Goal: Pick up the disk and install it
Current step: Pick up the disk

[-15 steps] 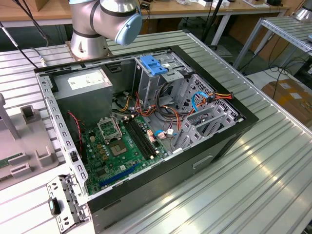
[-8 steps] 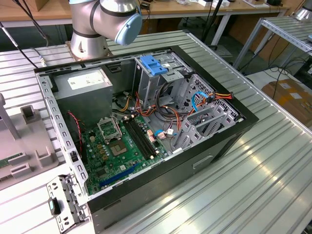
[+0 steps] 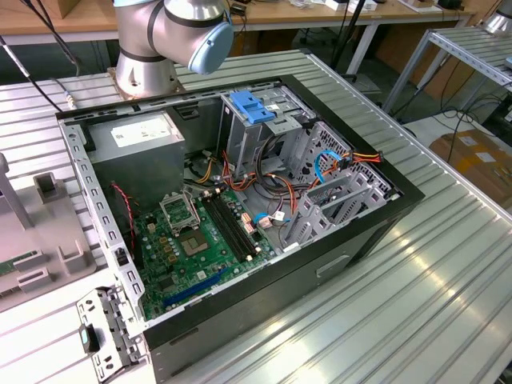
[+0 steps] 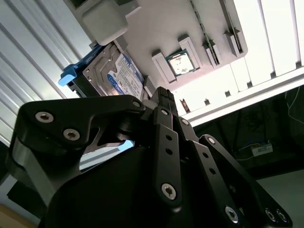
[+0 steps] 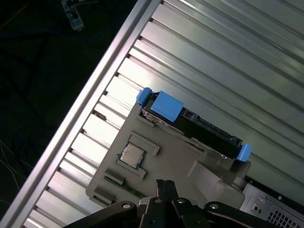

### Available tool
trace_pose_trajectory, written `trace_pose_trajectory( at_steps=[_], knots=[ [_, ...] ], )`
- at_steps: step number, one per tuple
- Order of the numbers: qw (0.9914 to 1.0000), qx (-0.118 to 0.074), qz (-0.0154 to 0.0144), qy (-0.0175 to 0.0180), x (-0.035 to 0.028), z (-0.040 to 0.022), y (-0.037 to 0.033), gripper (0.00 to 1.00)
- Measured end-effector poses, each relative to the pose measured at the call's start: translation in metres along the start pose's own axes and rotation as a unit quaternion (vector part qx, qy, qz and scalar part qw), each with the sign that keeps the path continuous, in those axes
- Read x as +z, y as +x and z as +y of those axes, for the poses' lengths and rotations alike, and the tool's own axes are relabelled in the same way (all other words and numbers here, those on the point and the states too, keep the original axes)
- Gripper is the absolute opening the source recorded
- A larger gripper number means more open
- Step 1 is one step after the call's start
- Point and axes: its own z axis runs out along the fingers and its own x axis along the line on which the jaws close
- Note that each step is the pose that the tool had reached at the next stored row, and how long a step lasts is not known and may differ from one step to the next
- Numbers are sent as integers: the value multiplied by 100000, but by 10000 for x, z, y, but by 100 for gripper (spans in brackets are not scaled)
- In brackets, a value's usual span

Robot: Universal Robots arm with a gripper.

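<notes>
A ribbed aluminium table (image 3: 448, 264) carries the work, with benches standing behind it. The pincer (image 5: 165, 182) hangs above a grey fixture block (image 5: 175, 161), its tips pressed together with nothing between them. Just beyond the tips and clear of them, the disk (image 5: 209, 134) stands on edge in the block, with blue side rails (image 5: 166, 105) at both ends. A processor chip (image 5: 132, 155) sits in a pocket of the block beside the tips. Farther out, an open computer case (image 3: 240, 200) lies on its side by the arm's base (image 3: 148, 56).
</notes>
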Motion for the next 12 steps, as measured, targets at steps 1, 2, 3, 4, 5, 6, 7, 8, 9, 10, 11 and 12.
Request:
trace_pose_trajectory(
  at_steps=[1,2,3,4,5,6,7,8,9,10,11,12],
  knots=[
    [100000,-85,4,0,0,0,0,11],
    [100000,-119,5,2,0,0,0,11],
    [100000,-207,9,1,0,0,0,11],
    [100000,-306,14,1,0,0,0,11],
    [99999,-405,14,1,0,0,0,11],
    [99998,-600,26,2,0,0,0,11],
    [99997,-718,32,1,0,0,0,11],
    [99996,-880,37,0,0,0,-1,11],
    [99995,-1045,44,0,0,-1,-1,11],
    [99993,-1169,52,2,0,-1,-1,11],
    [99992,-1287,54,0,0,-1,-1,11],
    [99991,-1363,59,1,0,-1,-1,11]
  ],
)
